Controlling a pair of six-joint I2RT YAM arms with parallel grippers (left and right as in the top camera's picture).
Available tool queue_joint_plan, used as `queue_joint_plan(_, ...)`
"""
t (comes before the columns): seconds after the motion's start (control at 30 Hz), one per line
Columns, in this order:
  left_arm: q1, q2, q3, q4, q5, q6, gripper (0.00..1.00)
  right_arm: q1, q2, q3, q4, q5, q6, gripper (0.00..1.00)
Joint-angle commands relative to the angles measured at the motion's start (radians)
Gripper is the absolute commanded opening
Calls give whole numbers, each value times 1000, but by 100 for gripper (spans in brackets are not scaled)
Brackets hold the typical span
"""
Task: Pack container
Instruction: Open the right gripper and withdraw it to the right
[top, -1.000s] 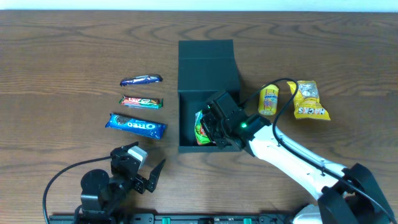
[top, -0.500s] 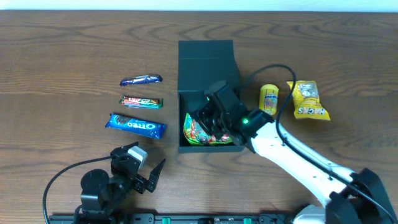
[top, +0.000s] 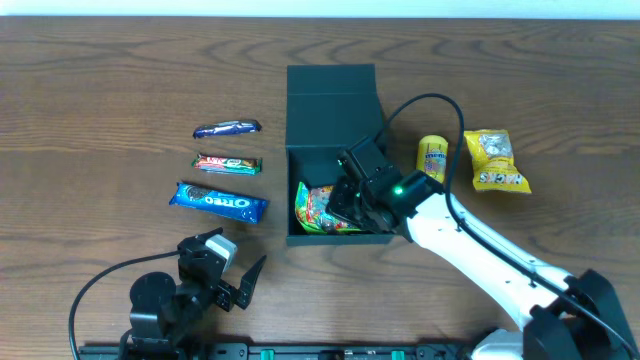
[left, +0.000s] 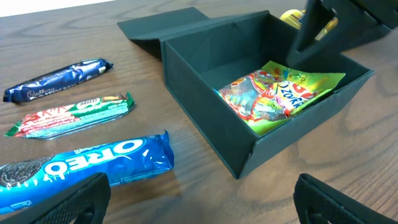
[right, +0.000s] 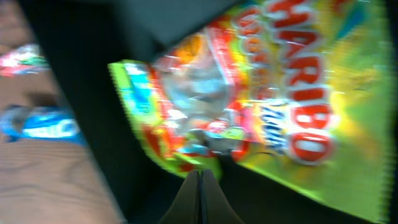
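Note:
The dark teal container (top: 330, 90) stands open mid-table with its flap lid folded back; its near wall shows in the left wrist view (left: 205, 106). A green Haribo bag (top: 318, 208) lies flat inside it, as the left wrist view (left: 280, 93) and the right wrist view (right: 292, 99) also show. My right gripper (top: 345, 205) reaches into the container, and its fingers (right: 200, 177) are shut on nothing, just at the bag's edge. My left gripper (top: 238, 262) is open and empty near the front edge, its fingers wide apart (left: 199, 205).
Left of the container lie a blue Oreo packet (top: 218, 201), a red-green bar (top: 228, 163) and a dark blue bar (top: 227, 128). To its right are a yellow tube (top: 432, 160) and a yellow snack bag (top: 492, 160).
The Haribo bag went from upright in my right gripper to lying flat in the container. My right gripper then shifted slightly right. The left arm has not moved.

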Motion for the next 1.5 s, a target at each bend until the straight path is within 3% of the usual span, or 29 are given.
queue_joint_plan(0.0,5,-6,-18,1,16,-5,95,-6,37,-9,-31,42,-97,1)
queue_joint_plan(0.47,5,-6,-18,1,16,-5,95,-24,195,-9,-145,211,-171,1)
queue_joint_plan(1.27,6,-6,-18,23,-10,-6,95,-51,216,-6,-79,276,-339,1)
queue_joint_plan(1.33,6,-6,-18,46,0,-21,95,-51,189,19,-122,264,-339,1)
queue_joint_plan(1.47,6,-6,-14,172,23,-173,95,-51,78,121,-236,269,-370,1)
